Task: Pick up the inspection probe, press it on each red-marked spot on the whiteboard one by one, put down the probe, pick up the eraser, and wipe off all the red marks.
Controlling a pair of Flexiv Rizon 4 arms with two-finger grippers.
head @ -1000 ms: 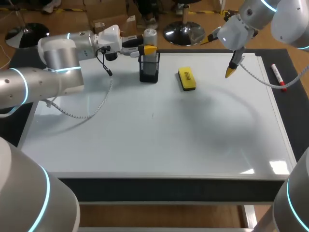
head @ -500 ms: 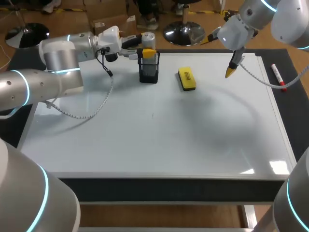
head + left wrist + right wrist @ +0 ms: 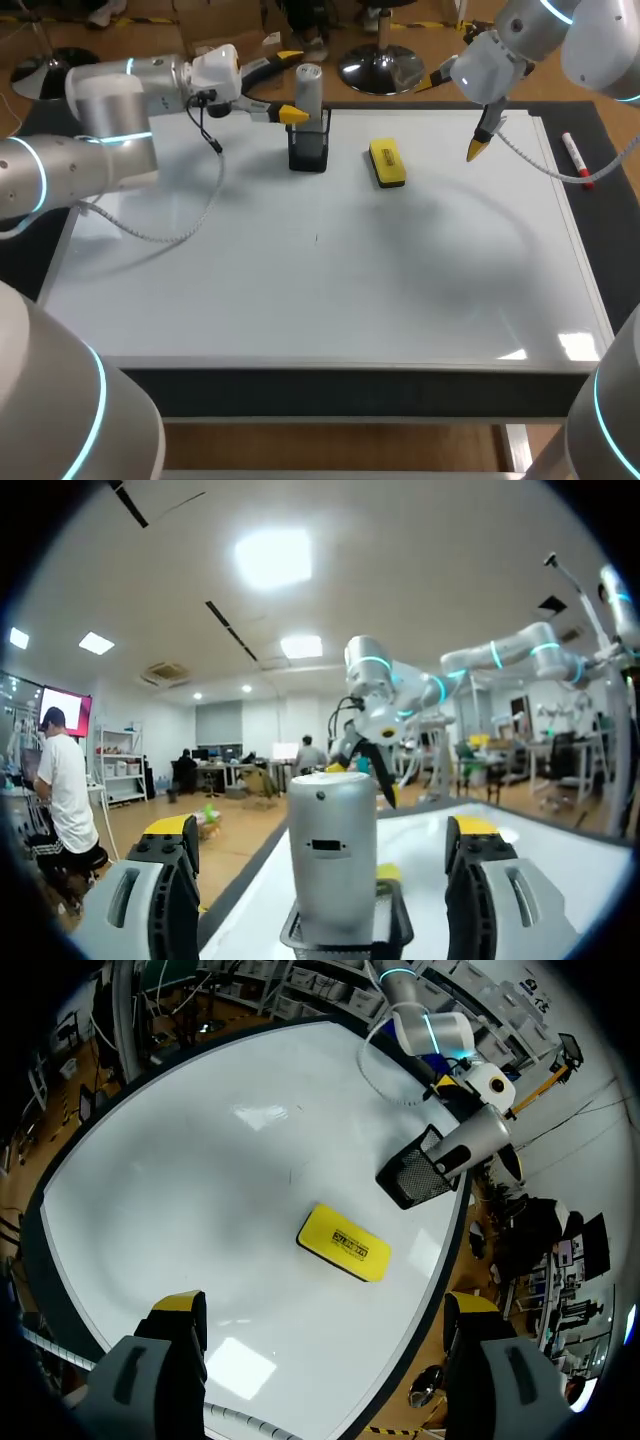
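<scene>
The silver inspection probe (image 3: pixel 309 85) stands upright in a black mesh holder (image 3: pixel 308 145) at the far edge of the whiteboard (image 3: pixel 350 290). My left gripper (image 3: pixel 292 85) is level with the probe's top, open. In the left wrist view the probe (image 3: pixel 331 850) sits between the fingers of the left gripper (image 3: pixel 322 830) with a gap on each side. The yellow eraser (image 3: pixel 387 163) lies to the right of the holder. My right gripper (image 3: pixel 457 113) hangs open above the board's far right; to its left lies the eraser (image 3: pixel 344 1242). I see no red marks on the board.
A red-capped marker (image 3: pixel 576 158) lies on the dark mat beside the whiteboard's right edge. A tiny dark speck (image 3: pixel 317 238) shows near the board's middle. The left arm's cable (image 3: pixel 175 232) droops over the board's left part.
My left gripper has opened and let go of the probe, which now stands in the holder, and has drawn back a little to the left. The right arm has stayed still.
</scene>
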